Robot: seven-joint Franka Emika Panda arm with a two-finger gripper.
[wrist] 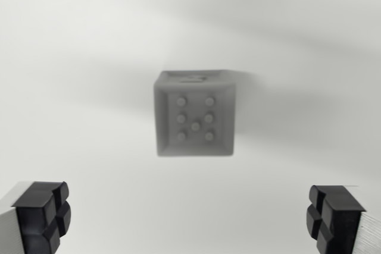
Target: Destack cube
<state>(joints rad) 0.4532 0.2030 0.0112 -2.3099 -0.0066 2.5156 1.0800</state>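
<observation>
Item: grey cube (194, 114), face with raised studs toward the camera; blurred. It stood on the pale worktop (77, 57), centred in the wrist view and farther off than the fingertips. No second cube sat beneath.

Hand (189, 218): spread wide, holding nothing, dark pads (41, 215) at the lower left and lower right corners.

Relation: the cube lay straight ahead of the hand, in line with the gap between the pads and well apart from both. No long axis; either pair of faces looked graspable.
</observation>
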